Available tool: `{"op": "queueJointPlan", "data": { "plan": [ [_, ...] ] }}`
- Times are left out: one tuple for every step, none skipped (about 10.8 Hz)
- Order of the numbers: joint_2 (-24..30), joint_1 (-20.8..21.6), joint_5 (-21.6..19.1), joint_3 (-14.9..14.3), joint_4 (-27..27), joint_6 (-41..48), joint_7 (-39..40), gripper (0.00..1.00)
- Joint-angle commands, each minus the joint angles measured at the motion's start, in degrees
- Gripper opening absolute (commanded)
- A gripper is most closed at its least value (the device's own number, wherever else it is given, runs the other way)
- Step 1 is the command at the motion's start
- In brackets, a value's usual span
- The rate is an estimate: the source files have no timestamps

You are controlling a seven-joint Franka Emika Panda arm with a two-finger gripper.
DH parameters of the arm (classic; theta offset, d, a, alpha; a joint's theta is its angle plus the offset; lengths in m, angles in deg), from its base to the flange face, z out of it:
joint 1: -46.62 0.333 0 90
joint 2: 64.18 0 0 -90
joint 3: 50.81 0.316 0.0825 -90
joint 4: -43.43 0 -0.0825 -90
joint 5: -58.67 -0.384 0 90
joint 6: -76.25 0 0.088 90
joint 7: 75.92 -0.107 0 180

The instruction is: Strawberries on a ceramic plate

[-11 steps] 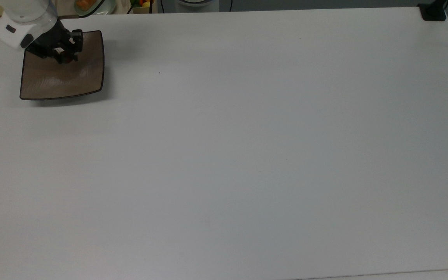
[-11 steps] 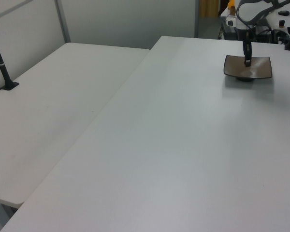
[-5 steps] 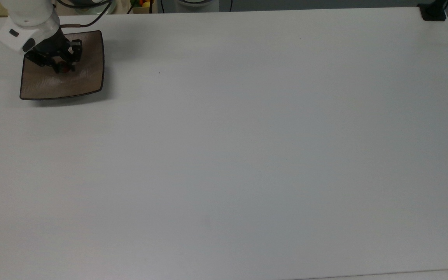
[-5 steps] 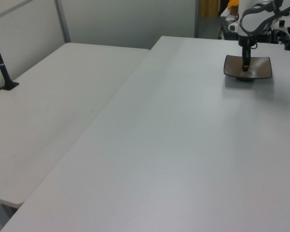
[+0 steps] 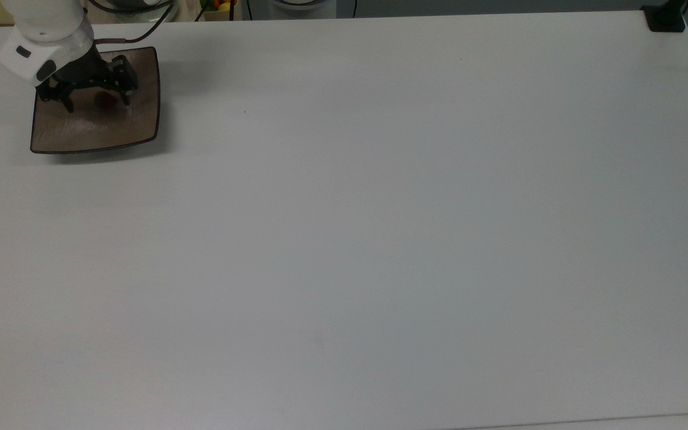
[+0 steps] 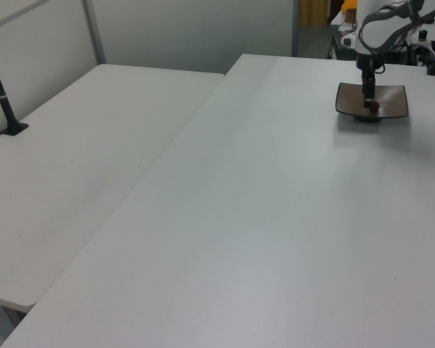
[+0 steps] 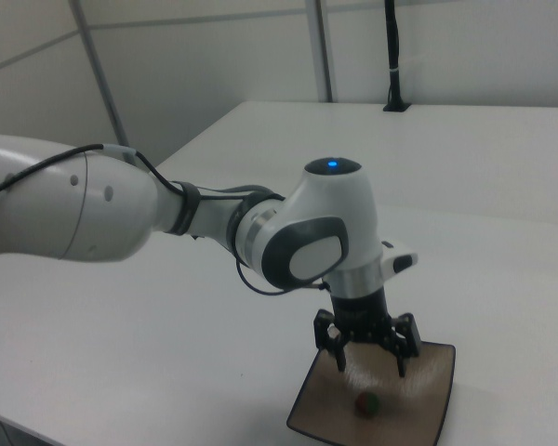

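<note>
Taupe ceramic plate (image 5: 96, 125) sits near a tabletop (image 5: 380, 239) corner, its shallow dish keeping the strawberry (image 7: 366, 403) from rolling. Fruit lies free on the plate, below my end effector (image 7: 368, 364). Fingers spread wide, holding nothing. My wrist points straight down over the plate, forearm reaching in level.

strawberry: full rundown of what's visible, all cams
The strawberry is one tiny dark red berry with a bit of green cap, far smaller than the ceramic plate. It lies on the plate's glossy brown surface, free of any grip, directly below the open pincer, whose fingers straddle the space above without touching it. In the top view it is a small red spot between the fingers; in the left view it sits beside the finger tip. Its surface texture cannot be made out.
</note>
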Motion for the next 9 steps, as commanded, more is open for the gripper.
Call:
{"op": "queueJointPlan", "data": {
  "plan": [
    [4.1,3.5,-0.1,0.1,-4.1,5.4,-7.7,1.0],
    [5.3,4.9,-0.2,0.3,-7.2,10.0,-9.8,1.0],
    [6.4,6.0,-0.4,0.3,-10.4,15.0,-11.4,1.0],
    [7.5,6.7,-1.0,0.8,-13.1,19.1,-12.5,1.0],
    [9.2,6.7,-1.9,2.1,-15.1,22.2,-13.7,1.0],
    [11.1,6.7,-4.9,2.3,-16.9,25.2,-14.8,1.0],
    [12.7,6.7,-9.4,2.5,-18.2,28.6,-15.7,1.0],
    [14.4,6.7,-11.2,3.3,-18.9,31.5,-17.3,1.0],
    [16.0,7.3,-11.4,4.9,-18.9,33.1,-19.6,1.0]
  ]
}}
